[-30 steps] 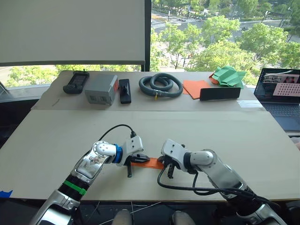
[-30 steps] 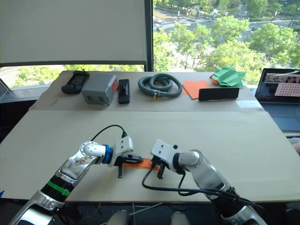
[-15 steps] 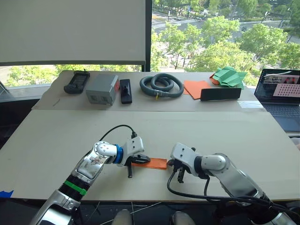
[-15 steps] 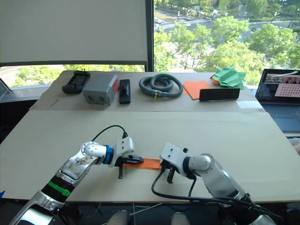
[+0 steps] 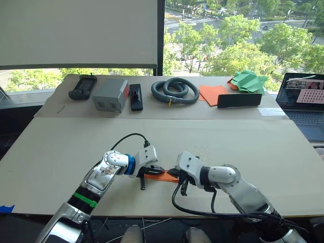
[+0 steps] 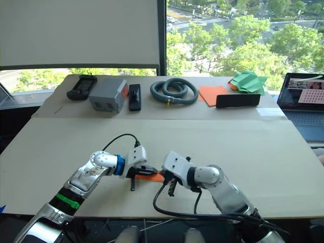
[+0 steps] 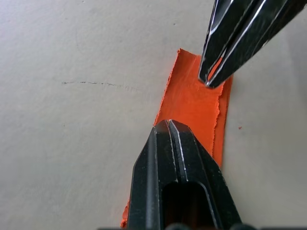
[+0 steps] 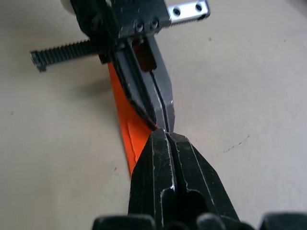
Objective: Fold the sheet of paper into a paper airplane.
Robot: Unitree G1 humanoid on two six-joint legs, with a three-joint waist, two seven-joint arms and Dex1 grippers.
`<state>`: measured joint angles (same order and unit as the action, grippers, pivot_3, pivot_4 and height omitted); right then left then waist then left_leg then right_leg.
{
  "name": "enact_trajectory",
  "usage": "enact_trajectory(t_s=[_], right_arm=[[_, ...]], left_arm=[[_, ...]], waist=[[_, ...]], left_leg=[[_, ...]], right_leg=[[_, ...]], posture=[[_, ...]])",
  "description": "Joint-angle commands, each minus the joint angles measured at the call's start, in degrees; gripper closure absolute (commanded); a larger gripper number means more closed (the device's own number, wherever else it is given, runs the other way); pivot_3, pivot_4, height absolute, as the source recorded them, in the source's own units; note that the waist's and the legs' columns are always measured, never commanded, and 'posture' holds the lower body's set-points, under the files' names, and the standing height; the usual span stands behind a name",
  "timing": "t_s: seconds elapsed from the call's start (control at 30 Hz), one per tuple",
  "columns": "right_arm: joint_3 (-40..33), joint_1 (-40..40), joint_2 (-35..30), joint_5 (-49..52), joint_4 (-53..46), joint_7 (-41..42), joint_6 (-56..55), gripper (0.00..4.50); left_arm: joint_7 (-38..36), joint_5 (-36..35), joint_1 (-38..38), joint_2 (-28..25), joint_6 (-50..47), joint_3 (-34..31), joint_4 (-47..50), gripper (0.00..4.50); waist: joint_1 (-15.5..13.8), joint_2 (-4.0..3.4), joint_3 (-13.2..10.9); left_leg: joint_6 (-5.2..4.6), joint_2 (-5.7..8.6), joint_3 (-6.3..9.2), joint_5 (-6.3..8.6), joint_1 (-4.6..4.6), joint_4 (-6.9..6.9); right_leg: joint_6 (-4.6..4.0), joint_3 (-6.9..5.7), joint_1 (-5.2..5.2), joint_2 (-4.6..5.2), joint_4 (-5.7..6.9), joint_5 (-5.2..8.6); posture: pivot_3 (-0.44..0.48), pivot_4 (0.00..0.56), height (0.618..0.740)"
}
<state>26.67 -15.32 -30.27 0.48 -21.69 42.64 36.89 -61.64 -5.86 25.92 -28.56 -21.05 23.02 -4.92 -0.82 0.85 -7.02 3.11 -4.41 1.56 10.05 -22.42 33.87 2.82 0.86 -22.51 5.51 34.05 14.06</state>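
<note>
- The paper (image 7: 194, 108) lies flat on the near part of the table (image 5: 253, 147), already folded into a narrow orange strip with ragged edges; it is not yet a pointed airplane, so more folds likely remain.
- The left gripper (image 7: 168, 125) presses its closed fingers down on one end of the paper, probably to pin it so the strip cannot slide.
- The right gripper (image 8: 162, 133) meets it from the paper's other end, fingers also closed, tip raised above the strip; it is not pressing a crease flat right now.
- The two tips sit almost touching over the paper, but only the left one presses the layers.
- Well beyond the paper, at the table's far edge, lie a hose (image 5: 174, 91), a grey box (image 5: 110, 95), a flat orange sheet (image 5: 210, 94) and a green pile (image 5: 247, 81), all out of the way.
</note>
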Motion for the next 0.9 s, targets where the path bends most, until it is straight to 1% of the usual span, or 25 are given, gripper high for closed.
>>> enact_trajectory(t_s=[0.03,0.2,0.33,0.5,0.57,0.9], right_arm=[[1.39,0.06,-1.26,-1.62,0.09,0.34,0.68,4.47],[2.71,0.4,-1.99,-2.09,1.65,0.82,3.88,4.47],[3.45,0.19,-1.96,-2.47,2.06,0.96,5.75,4.47],[3.65,-0.24,-1.32,-2.26,2.13,0.5,7.2,4.47],[3.16,-0.23,-0.68,-1.87,2.19,0.08,7.29,4.47],[3.01,-0.82,0.86,-1.85,2.7,-0.69,8.06,4.47]], left_arm=[[0.18,3.06,-0.34,0.6,0.14,3.02,-2.83,4.5],[0.36,4.02,0.67,2.14,0.98,3.59,-4.55,4.5],[0.04,5.37,0.3,2.31,1.97,4.63,-5.61,4.5],[-0.95,7.51,-1.37,0.23,4.05,5.48,-7.18,4.5],[-1.03,8.69,-2.14,-1.38,5.29,5.58,-7.88,4.5],[-1.62,8.24,-7.11,-7.61,6.59,3.17,-6.67,4.5]], waist=[[0.06,-0.06,0.02],[-0.03,-0.06,0.04],[-0.02,-0.05,0.08],[0.05,0.09,0.33],[0.2,0.12,0.41],[1.9,0.2,0.65]], left_leg=[[0.0,0.0,0.0,0.0,0.0,0.0],[0.0,0.0,0.02,0.0,0.05,0.0],[0.0,0.0,0.02,0.0,0.07,0.02],[0.0,0.0,0.03,0.0,0.14,0.01],[0.0,-0.01,0.03,0.0,0.17,0.01],[-0.02,-0.13,0.04,0.07,0.51,-0.16]], right_leg=[[0.0,0.0,-0.01,0.0,0.01,0.0],[0.0,0.0,0.06,-0.03,0.03,0.0],[0.0,0.0,0.12,-0.02,0.01,0.0],[0.0,0.0,0.18,-0.02,0.02,0.0],[0.0,0.0,0.18,-0.02,0.02,0.0],[0.0,-0.02,0.19,-0.09,0.1,0.0]], posture=[[0.0,0.15,0.704],[0.0,0.15,0.704],[0.0,0.15,0.704],[0.0,0.15,0.704],[0.0,0.15,0.704],[0.0,0.15,0.704]])
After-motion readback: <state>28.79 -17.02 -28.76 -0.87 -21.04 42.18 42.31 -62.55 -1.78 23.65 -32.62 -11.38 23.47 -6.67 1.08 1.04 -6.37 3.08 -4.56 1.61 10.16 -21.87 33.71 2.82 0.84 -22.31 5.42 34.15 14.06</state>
